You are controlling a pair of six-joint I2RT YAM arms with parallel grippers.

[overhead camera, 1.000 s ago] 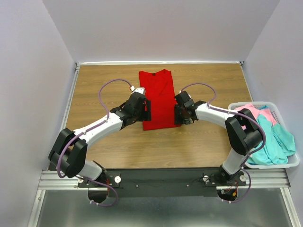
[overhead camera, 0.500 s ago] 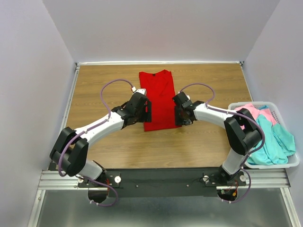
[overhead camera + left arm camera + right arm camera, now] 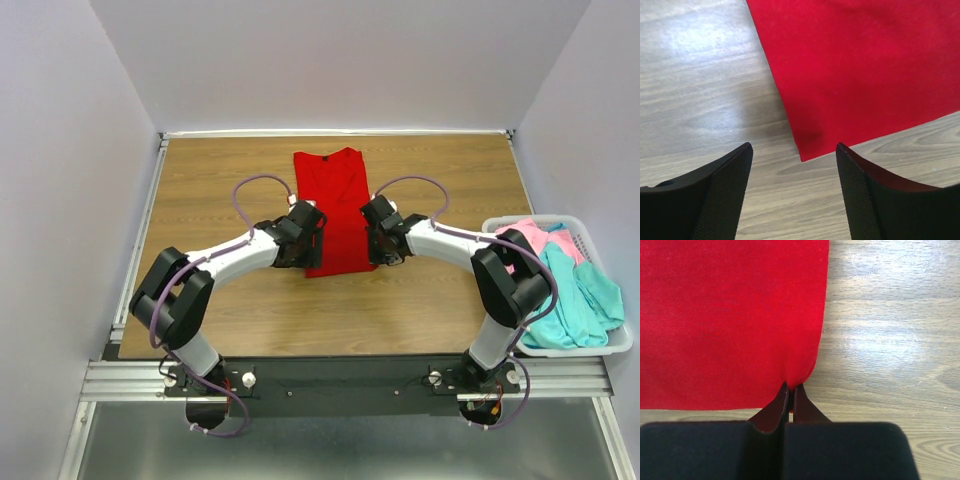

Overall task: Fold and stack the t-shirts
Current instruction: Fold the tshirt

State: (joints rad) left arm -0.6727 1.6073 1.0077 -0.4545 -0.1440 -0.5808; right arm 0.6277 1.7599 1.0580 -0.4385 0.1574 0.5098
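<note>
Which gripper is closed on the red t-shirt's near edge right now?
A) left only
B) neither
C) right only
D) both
C. In the right wrist view, the right gripper is shut with the red t-shirt puckered into its tips. In the left wrist view, the left gripper is open, its fingers either side of the other near corner.

1. Left gripper (image 3: 794, 149) and right gripper (image 3: 791, 388): fingertips not visible from above;
2. Red shirt (image 3: 335, 200): near corners covered by both grippers in top view; collar mark (image 3: 322, 157) too small to identify;
3. Wrist views: shirt cut off by frame edges;
4. Basket (image 3: 575, 350): lower layers of heaped shirts (image 3: 575, 298) hidden.
</note>
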